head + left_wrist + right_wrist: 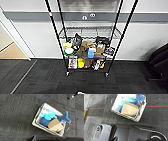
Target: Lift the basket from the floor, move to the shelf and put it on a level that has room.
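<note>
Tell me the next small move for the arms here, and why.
Probably lower both arms toward the basket to take hold of it. It sits on the floor, holding a blue plush and a cardboard box, and nothing grips it yet. The shelf stands ahead.

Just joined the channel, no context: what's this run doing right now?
The robot faces the shelf, a black wire rack against the wall, its lower tiers crowded with boxes and packets while the wire-grid level above them looks bare. Both wrist cameras look down on the basket, which holds a blue plush toy and a cardboard box on the dark carpet floor. It rests there, and neither gripper is holding it.
</note>
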